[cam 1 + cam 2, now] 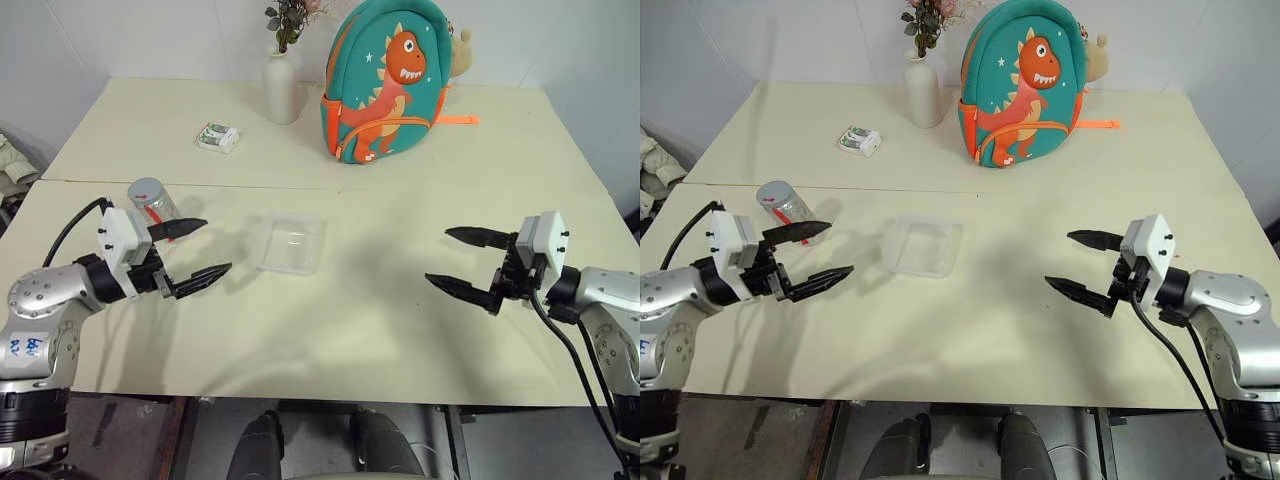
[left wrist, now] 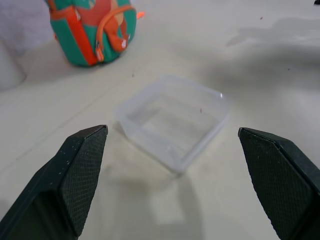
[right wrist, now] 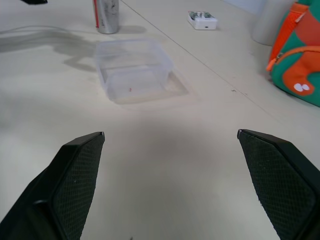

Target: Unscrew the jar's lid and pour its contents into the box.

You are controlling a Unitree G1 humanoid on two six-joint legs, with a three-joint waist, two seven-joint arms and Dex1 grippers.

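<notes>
Pale cream counter [image 1: 400,340] against a white wall carries the capped jar [image 1: 786,207] upright left of the empty box [image 1: 289,242], both grippers' jaws spread wide, holding nothing.

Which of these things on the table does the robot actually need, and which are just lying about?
Needed: the jar with its lid on, the box, the left gripper and right gripper, both open.

Lying about: the vase, the dinosaur backpack, the small packet.
</notes>
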